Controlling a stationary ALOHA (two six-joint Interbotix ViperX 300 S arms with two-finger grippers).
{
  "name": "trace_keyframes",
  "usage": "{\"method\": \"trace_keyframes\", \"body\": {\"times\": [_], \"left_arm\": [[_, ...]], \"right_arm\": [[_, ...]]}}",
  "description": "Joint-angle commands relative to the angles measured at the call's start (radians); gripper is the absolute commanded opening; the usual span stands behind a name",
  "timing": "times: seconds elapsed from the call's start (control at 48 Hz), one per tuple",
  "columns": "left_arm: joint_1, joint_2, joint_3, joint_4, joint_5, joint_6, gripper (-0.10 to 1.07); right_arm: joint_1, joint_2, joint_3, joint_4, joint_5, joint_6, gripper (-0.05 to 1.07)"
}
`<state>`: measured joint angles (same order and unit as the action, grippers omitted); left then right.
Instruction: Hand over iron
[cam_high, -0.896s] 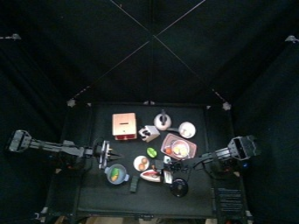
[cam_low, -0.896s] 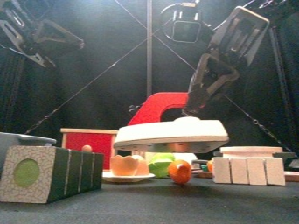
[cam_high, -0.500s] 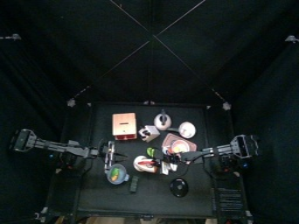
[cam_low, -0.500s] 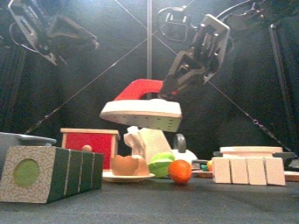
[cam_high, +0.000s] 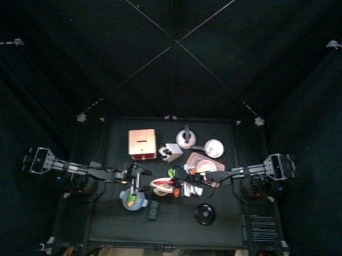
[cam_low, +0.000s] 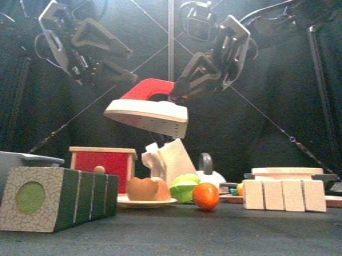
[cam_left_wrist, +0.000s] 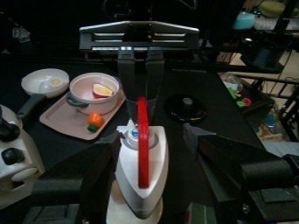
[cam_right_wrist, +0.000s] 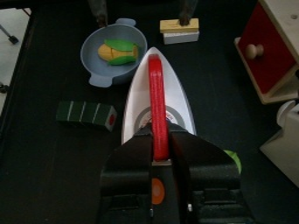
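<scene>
blue bowl (cam_right_wrist: 114, 52) holding corn, iron (cam_low: 147, 109) aloft

The iron (cam_low: 147, 108) has a red handle over a white body, the box (cam_low: 102, 167) is red, the block (cam_low: 54, 199) is dark green with a pale green circle, and the small fruit (cam_low: 206, 196) is orange.

Top: high overhead, straight down. Front: table level, close. Wrists: facing each other, sharing iron (cam_left_wrist: 139, 162).
</scene>
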<state>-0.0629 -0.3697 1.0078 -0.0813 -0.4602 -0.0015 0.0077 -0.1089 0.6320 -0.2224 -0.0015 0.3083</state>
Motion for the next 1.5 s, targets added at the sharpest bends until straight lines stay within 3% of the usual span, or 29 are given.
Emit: {"method": "trace_keyframes", "body": {"times": [0.0,0.396,0.812,0.979,1.271,1.479], "left_arm": [[0.003,0.035,-0.044,-0.002,-0.026,0.002,0.92],[0.017,0.147,-0.072,-0.029,-0.069,0.0,0.87],[0.017,0.15,-0.074,-0.031,-0.087,0.005,0.52],[0.018,0.149,-0.072,-0.032,-0.091,0.005,0.44],[0.034,0.146,-0.067,-0.031,-0.092,0.008,0.44],[0.037,0.137,-0.061,-0.031,-0.092,0.008,0.44]], "right_arm": [[-0.005,-0.028,-0.031,-0.005,-0.014,-0.002,0.41],[-0.015,-0.028,-0.026,-0.012,-0.014,-0.002,0.41],[-0.014,-0.028,-0.028,-0.006,-0.018,0.0,0.43],[-0.008,-0.026,-0.028,-0.005,-0.018,0.0,0.58],[-0.008,-0.034,-0.015,-0.002,-0.018,0.0,0.9],[-0.009,-0.044,0.002,-0.002,-0.018,0.0,0.92]]}}
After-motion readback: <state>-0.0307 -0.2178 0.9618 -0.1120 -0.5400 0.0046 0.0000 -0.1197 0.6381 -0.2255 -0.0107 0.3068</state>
